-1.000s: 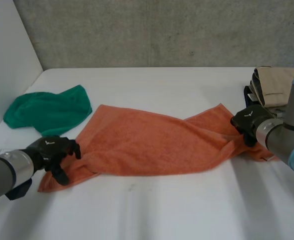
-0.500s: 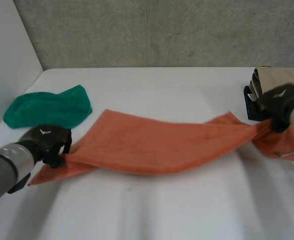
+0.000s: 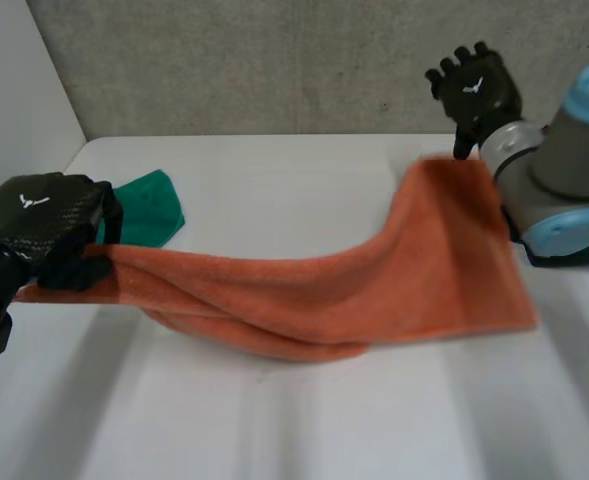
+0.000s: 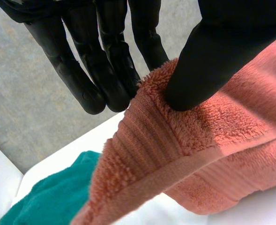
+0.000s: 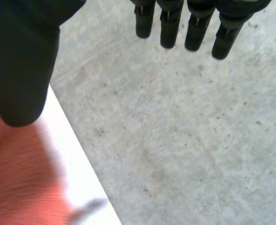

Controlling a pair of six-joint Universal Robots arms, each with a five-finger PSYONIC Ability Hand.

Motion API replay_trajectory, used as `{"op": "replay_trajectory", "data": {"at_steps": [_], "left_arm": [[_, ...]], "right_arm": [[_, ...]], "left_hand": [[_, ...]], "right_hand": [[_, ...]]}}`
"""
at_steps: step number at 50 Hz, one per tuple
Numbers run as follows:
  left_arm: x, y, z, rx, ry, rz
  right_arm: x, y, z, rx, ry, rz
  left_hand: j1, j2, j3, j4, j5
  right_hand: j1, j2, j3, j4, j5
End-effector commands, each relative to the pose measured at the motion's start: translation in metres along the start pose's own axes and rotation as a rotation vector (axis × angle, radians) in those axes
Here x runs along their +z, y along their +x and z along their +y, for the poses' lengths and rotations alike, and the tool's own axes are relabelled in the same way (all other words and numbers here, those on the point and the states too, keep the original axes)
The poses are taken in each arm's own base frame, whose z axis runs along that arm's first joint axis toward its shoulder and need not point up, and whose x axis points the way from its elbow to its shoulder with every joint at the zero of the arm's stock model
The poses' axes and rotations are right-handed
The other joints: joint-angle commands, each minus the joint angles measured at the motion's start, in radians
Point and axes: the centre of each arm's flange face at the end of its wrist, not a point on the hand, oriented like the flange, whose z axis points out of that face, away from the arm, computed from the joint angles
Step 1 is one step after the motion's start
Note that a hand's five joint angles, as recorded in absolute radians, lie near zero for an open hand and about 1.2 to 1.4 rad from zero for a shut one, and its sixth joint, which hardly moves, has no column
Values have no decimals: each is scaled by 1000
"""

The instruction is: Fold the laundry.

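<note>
— What changed?
— A second ago both my hands held the orange towel [image 3: 374,290] low over the table [image 3: 274,420]; now it sags in the air between my arms. My left hand [image 3: 39,225] pinches one end, thumb against fingers, near the green cloth [image 3: 149,205].
— And the right?
— My right hand [image 3: 474,85] is raised, fingers straight and spread, gripping nothing; the towel's other end is loose below it. I'd regrasp before folding.

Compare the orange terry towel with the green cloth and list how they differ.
Pose: the orange terry towel hangs from the left hand only, its other end loose over the table, sagging in the middle; the green cloth lies bunched on the white table. Hold: the left hand pinches the towel's edge; no hand holds the green cloth. Shared: both are soft fabric.
</note>
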Motion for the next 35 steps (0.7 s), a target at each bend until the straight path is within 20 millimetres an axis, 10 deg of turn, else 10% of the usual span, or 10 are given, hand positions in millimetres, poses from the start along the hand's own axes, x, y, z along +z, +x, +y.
{"op": "replay_trajectory", "data": {"at_steps": [1, 8, 19, 35], "left_arm": [[2, 6, -4, 9, -7, -1], [-3, 12, -24, 18, 54, 7], [-13, 24, -76, -21, 213, 22], [-29, 40, -141, -18, 394, 34]], "right_arm": [[-7, 10, 8, 69, -98, 103], [-69, 38, -32, 166, -259, 29], [-161, 9, -10, 365, -697, -271], [-199, -69, 12, 666, -547, -158]], "left_hand": [[262, 200, 209, 200, 236], [262, 200, 209, 200, 236], [262, 200, 209, 200, 236], [262, 200, 209, 200, 236]], "right_hand": [[-47, -42, -45, -52, -50], [-47, -42, -45, -52, -50], [-47, -42, -45, -52, -50], [-47, -42, -45, -52, -50]]}}
